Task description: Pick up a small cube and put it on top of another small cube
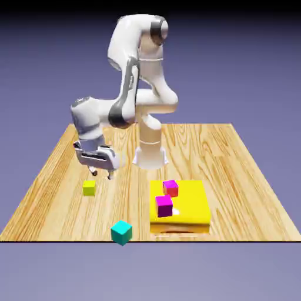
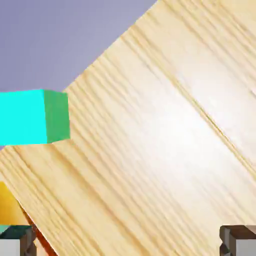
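The gripper (image 1: 101,172) hangs over the table (image 1: 53,176) with its two fingers wide apart, and nothing is between them. The little lime cube (image 1: 89,187) sits flat on the wood just beside the gripper, a bit nearer the table's front edge and a bit toward the exterior view's left. So the gripper is close to it but not over it yet. I think it must slide that small way and then go down, so one finger lands on each side of the cube. The hand view does not show the lime cube at all. The teal cube (image 1: 121,232) waits right at the table's front edge, well apart from the lime one. A yellow slab (image 1: 191,208) with two magenta cubes (image 1: 164,206) lies farther to the exterior view's right.
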{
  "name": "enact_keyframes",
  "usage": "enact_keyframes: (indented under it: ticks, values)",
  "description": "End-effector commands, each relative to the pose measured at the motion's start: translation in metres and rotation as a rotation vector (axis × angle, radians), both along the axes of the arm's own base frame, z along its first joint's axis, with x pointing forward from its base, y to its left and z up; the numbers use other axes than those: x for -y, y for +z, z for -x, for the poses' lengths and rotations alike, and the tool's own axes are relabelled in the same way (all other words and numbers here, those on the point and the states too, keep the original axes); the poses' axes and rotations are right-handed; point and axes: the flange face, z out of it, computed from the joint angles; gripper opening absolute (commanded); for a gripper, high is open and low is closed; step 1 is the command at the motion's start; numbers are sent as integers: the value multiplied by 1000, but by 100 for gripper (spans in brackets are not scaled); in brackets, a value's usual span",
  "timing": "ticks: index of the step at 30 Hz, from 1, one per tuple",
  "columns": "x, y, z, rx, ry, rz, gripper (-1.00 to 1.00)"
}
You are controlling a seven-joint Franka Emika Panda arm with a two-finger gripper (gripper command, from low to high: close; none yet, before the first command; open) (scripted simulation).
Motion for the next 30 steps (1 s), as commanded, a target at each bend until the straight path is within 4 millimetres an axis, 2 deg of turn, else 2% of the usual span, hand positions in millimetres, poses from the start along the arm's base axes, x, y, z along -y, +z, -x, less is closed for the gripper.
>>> enact_keyframes:
  ticks: [1, 8, 15, 17, 22, 23, 24, 29, 30]
  values:
    - [13, -11, 7, -40, -47, -34, 0]
    - [86, -71, 63, -269, -356, -253, 0]
    - [149, -104, 127, -408, -652, -434, 0]
    - [153, -106, 132, -416, -675, -447, 0]
    - [120, -163, 133, -416, -676, -448, 0]
    - [120, -163, 133, -416, -676, -448, -100]
    - [120, -163, 133, -416, -676, -448, -100]
    - [153, -106, 132, -416, -675, -447, -100]
    - [151, -104, 111, -427, -643, -439, -100]
